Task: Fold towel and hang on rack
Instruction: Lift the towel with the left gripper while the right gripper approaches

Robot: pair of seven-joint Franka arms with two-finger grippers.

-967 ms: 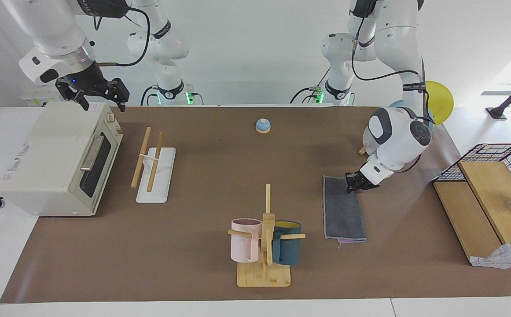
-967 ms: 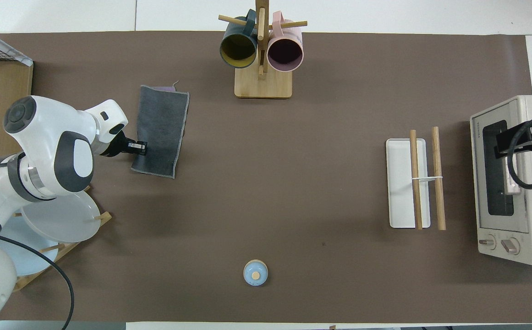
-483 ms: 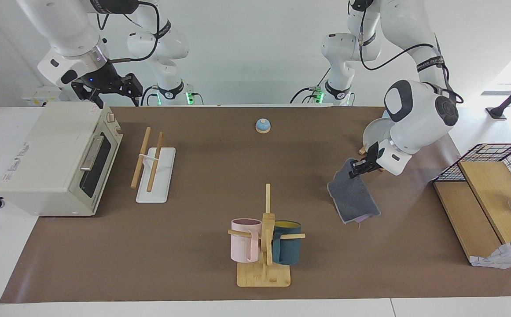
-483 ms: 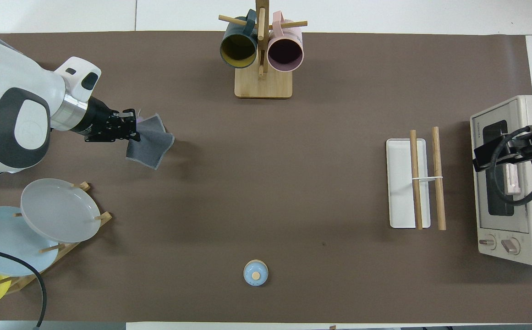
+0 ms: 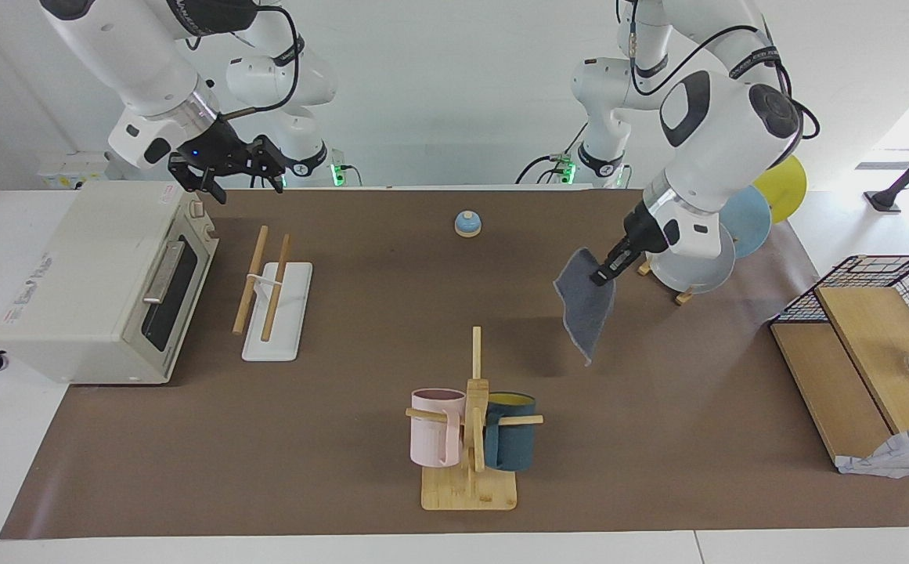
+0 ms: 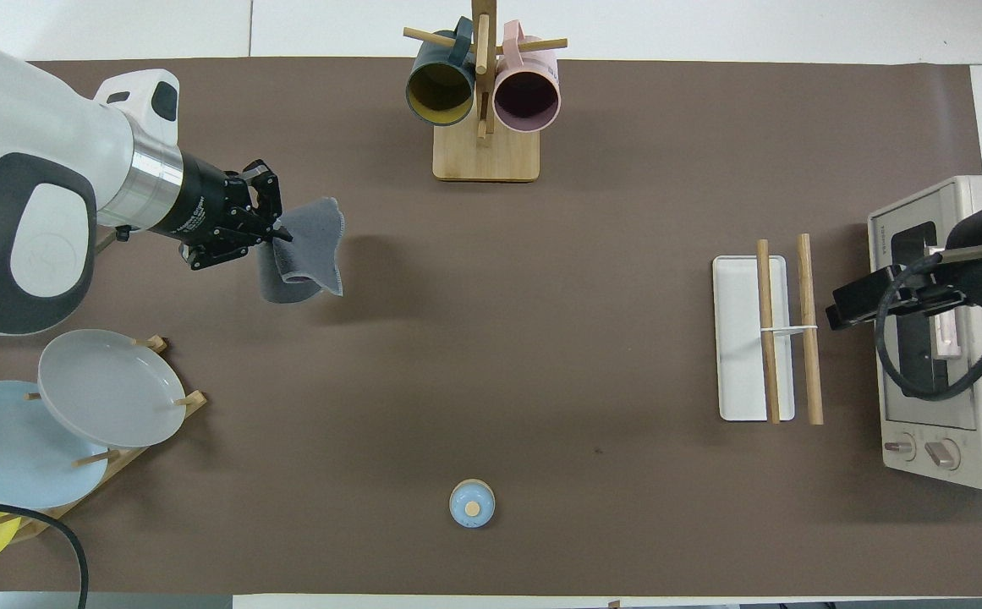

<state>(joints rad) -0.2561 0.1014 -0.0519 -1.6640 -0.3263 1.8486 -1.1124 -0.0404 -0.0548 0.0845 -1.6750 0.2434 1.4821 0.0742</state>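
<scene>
The towel [image 5: 586, 309] [image 6: 304, 254] hangs folded in the air with its dark grey face showing, pinched at its upper corner. My left gripper [image 5: 603, 274] [image 6: 275, 241] is shut on it, over the brown mat between the plate stand and the mug tree. The rack [image 5: 275, 313] [image 6: 740, 338], two light wooden rods above a flat white base, stands beside the toaster oven toward the right arm's end. My right gripper [image 5: 239, 186] [image 6: 856, 309] hovers open and holding nothing, above the gap between the oven and the rack.
A toaster oven [image 5: 102, 282] [image 6: 947, 338] sits at the right arm's end. A bamboo mug tree [image 5: 474, 423] [image 6: 482, 93] with two mugs stands farthest from the robots. A plate stand [image 5: 705, 251] [image 6: 101, 406], a small blue bell [image 5: 467, 224] [image 6: 471, 503] and a wire basket [image 5: 892, 282] also stand here.
My left gripper has lifted the towel off the mat and carried it up and toward the table's middle. My right gripper has shifted from over the oven toward the rack.
</scene>
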